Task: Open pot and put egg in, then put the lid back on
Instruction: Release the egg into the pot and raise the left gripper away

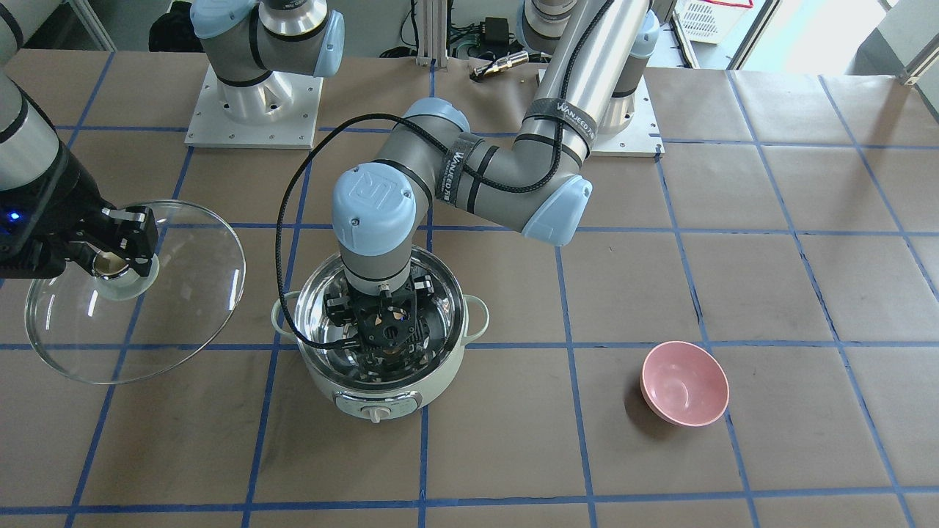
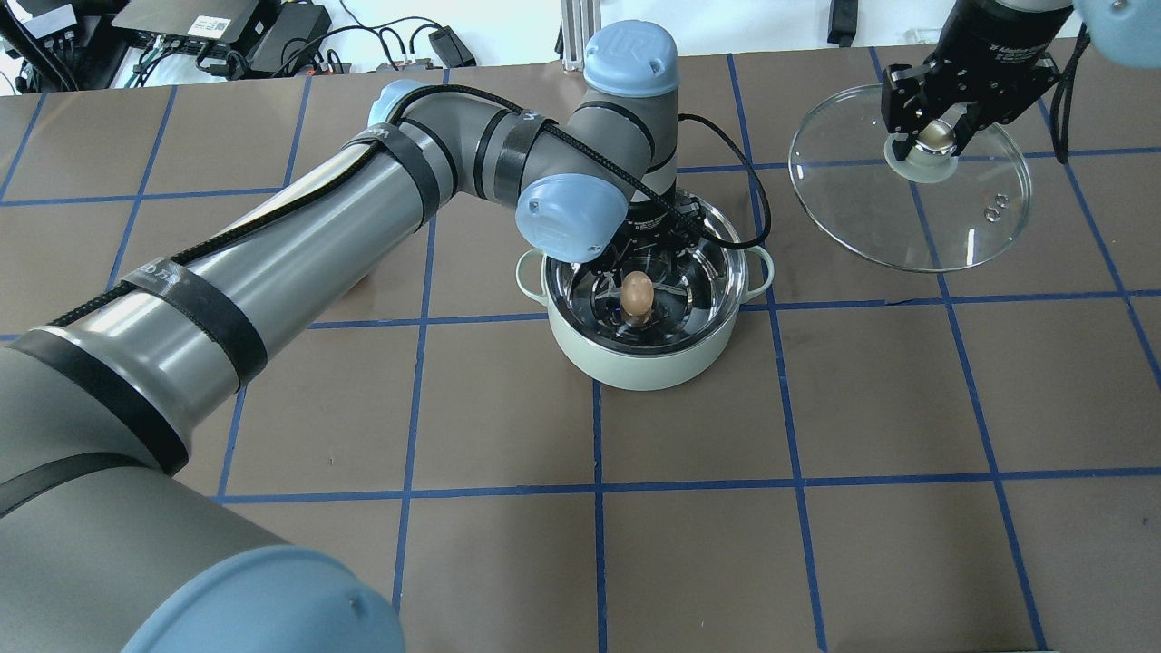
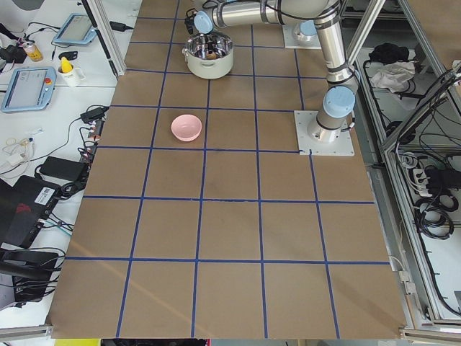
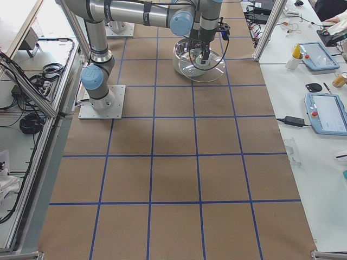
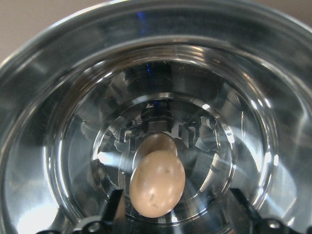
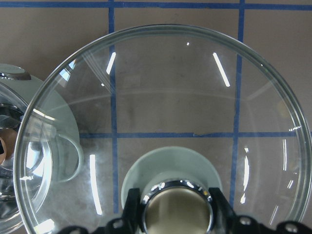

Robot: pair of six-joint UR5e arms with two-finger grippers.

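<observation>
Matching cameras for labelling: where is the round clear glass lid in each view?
Front-facing: round clear glass lid, left.
Overhead: upper right.
Exterior left: not visible.
Exterior right: top centre.
Left wrist: not in it.
Right wrist: fills view.
Shared landmark: round mint-green pot beside it.

Tan egg (image 2: 638,295) inside open pot (image 2: 646,365) (lid (image 2: 871,218) off).

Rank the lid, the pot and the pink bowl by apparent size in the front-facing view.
1. lid and pot: they look alike, and the lid, held about level, may be nearer the camera, so unranked.
2. pink bowl: clearly smallest.
</observation>
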